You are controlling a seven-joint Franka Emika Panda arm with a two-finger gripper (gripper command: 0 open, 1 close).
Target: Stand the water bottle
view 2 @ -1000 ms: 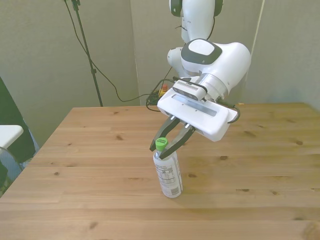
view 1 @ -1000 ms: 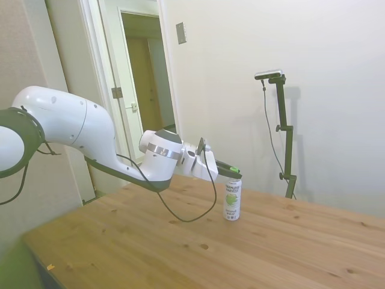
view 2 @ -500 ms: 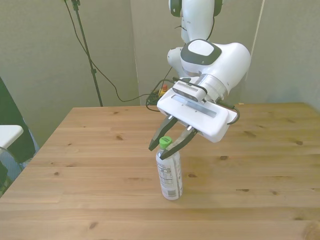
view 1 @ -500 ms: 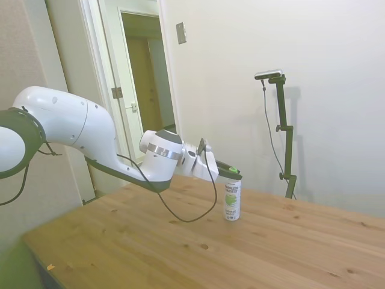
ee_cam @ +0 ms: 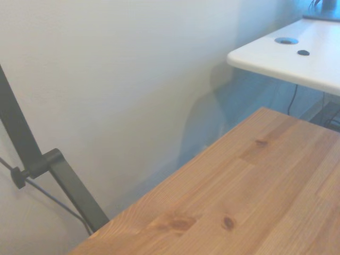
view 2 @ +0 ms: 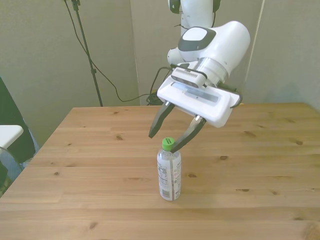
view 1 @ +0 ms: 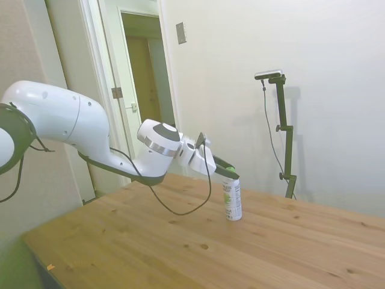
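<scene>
The water bottle (view 2: 169, 172) stands upright on the wooden table (view 2: 100, 165), green cap up, its white label with green graphics facing the side view (view 1: 232, 200). My gripper (view 2: 171, 138) is open around the cap, one dark finger on each side of it and apart from the bottle. In the side view the gripper's fingers are level with the cap. The wrist view holds only the table (ee_cam: 249, 202), a wall, a dark stand and a white desk; the bottle is out of it.
A white desk (ee_cam: 297, 53) stands beyond the wooden table's edge in the wrist view. A black cable (view 1: 180, 208) loops down from the arm to just above the table beside the bottle. An open doorway (view 1: 141, 78) lies behind the arm.
The gripper has opened wide and risen a little, letting go of the bottle. The bottle, which leaned a little, now stands straight on its own.
</scene>
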